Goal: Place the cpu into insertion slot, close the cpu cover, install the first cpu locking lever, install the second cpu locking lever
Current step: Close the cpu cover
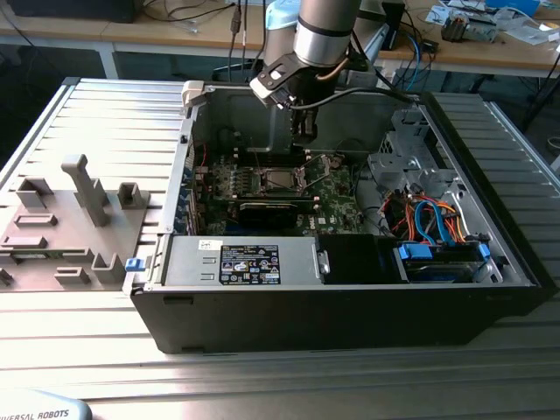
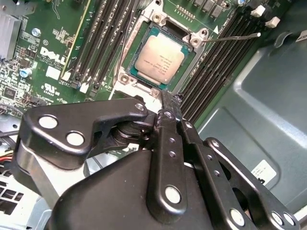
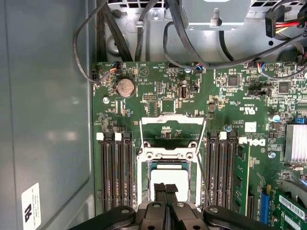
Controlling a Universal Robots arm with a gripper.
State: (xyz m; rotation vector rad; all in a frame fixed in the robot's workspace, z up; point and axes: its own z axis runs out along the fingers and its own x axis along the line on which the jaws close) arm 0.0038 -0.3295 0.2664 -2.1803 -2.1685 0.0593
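Placement looks done: the cpu point(image 2: 160, 57) sits flat in the insertion slot point(image 2: 192, 40), so the end effector point(image 3: 165, 187) hovers just above it, fingers point(image 3: 159, 192) pressed together and empty. The cpu cover point(image 3: 170, 125) lies swung open beyond the socket, leaving the chip bare.

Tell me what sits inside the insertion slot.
The cpu lies flat in the insertion slot, silver top up. Whatever lies beneath the chip is hidden by it.

A ribbed metal table point(image 1: 262, 376) stands before wooden desks point(image 1: 503, 54) strewn with cables point(image 1: 199, 12).
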